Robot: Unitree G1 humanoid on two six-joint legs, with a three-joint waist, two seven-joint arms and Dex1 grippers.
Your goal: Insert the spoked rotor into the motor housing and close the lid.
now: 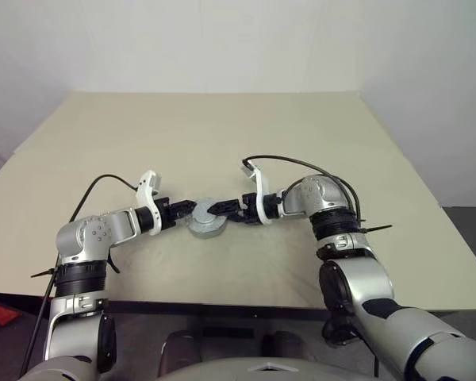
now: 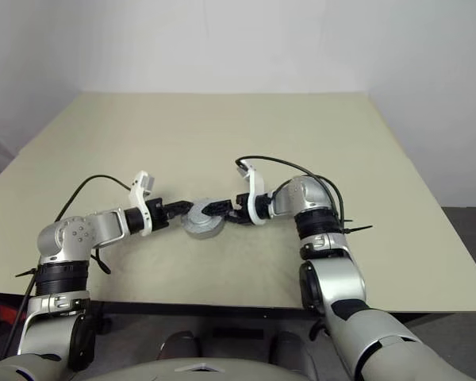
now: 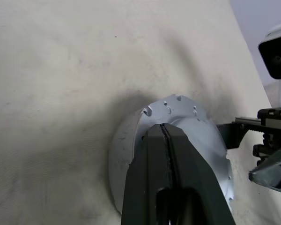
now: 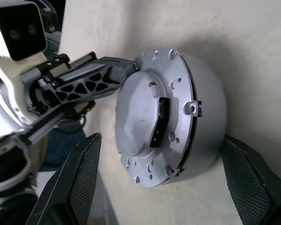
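I see the motor housing (image 1: 205,225) sitting on the counter (image 1: 222,143) at its near middle, with the lid (image 4: 145,122) already on top. My left gripper (image 1: 192,211) has its jaws shut, tips pressing the lid. My right gripper (image 4: 164,183) jaws gape either side of the housing. An off-centre squeeze could skid it away. I can't see inside.

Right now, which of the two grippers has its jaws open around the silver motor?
The right gripper: its jaws stand wide on either side of the closed motor housing. The left gripper has its jaws shut, pressed against the lid.
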